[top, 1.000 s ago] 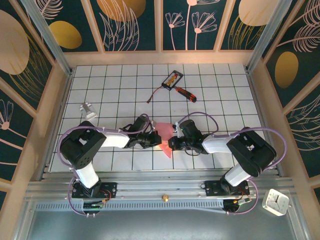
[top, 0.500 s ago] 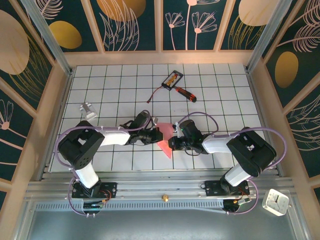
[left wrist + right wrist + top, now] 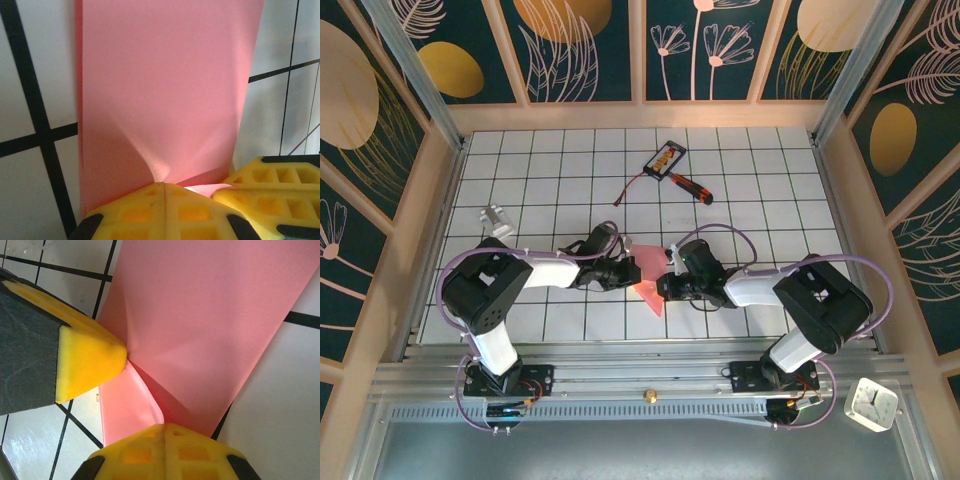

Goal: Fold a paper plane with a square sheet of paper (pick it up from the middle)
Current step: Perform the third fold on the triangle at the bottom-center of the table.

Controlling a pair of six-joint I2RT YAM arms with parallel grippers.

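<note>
Since a second ago, my left end effector (image 3: 626, 270) has slid a little toward the back of the bench, while my right end effector (image 3: 665, 284) kept its place. From above, both meet at the pink paper (image 3: 647, 278) in the middle of the tiled bench (image 3: 550, 170).

Left wrist: the left end effector (image 3: 164, 186) is closed tight on the near edge of the pink paper (image 3: 165, 90), with a finger of the right end effector (image 3: 270, 182) just beside it.

Right wrist: the right end effector (image 3: 164, 426) is also closed on the pink paper (image 3: 215, 310), which is creased between the two.
</note>
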